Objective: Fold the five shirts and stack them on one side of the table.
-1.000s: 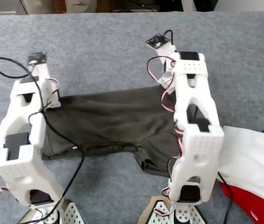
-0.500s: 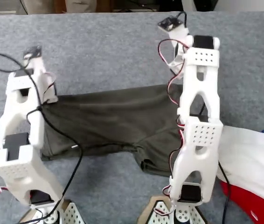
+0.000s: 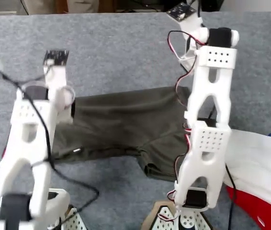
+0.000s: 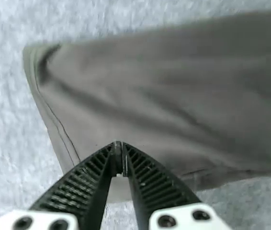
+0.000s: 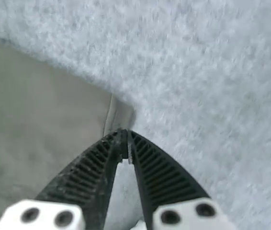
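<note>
A dark olive shirt (image 3: 121, 124) lies spread flat across the middle of the grey table (image 3: 116, 48). My left arm (image 3: 30, 124) stands over the shirt's left edge. In the left wrist view the left gripper (image 4: 118, 155) is shut above the shirt (image 4: 174, 86), near its hem, and I see nothing held between the fingers. My right arm (image 3: 212, 96) stretches over the shirt's right side toward the far edge. The right gripper (image 5: 123, 146) is shut just above a corner of the shirt (image 5: 35, 96), with bare table beyond it.
A white shirt (image 3: 260, 158) lies on a red one (image 3: 250, 206) at the near right, beside the right arm's base. The far half of the table is bare grey cloth. Cables hang from both arms.
Both arms have risen. The right arm has stretched toward the far edge, and the left arm has swung right over the shirt's left edge. The shirt has stayed flat.
</note>
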`<state>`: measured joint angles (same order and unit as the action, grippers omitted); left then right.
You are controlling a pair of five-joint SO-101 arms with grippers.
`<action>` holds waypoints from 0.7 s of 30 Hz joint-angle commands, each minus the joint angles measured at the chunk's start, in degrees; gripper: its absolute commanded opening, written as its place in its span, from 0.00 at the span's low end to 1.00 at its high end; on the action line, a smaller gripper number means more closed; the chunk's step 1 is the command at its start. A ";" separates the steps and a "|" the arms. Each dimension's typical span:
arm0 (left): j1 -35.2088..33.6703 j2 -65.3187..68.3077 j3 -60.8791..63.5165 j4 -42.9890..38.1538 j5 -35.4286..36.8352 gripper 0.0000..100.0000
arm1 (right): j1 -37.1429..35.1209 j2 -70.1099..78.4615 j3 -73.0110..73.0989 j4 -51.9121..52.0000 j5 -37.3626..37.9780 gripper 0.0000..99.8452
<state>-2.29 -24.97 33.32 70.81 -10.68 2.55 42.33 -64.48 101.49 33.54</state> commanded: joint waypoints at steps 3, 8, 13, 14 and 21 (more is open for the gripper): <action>-0.09 -12.18 19.25 -8.35 -0.70 0.02 | 0.66 -17.80 18.07 -0.09 -2.02 0.00; 0.53 -8.48 23.03 -13.45 0.00 0.02 | -0.04 -27.56 42.59 -11.34 -3.43 0.00; 0.53 -0.84 22.86 -18.20 0.18 0.02 | -1.45 -33.54 69.58 -29.98 -5.54 0.00; 0.53 0.92 22.86 -19.25 0.26 0.02 | -1.45 -34.24 73.36 -32.44 -5.36 0.00; 0.44 7.52 21.54 -16.97 2.29 0.02 | 1.19 -34.24 81.80 -37.89 -4.13 0.00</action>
<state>-1.93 -18.20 56.26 51.65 -9.36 2.20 12.09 16.04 66.33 28.79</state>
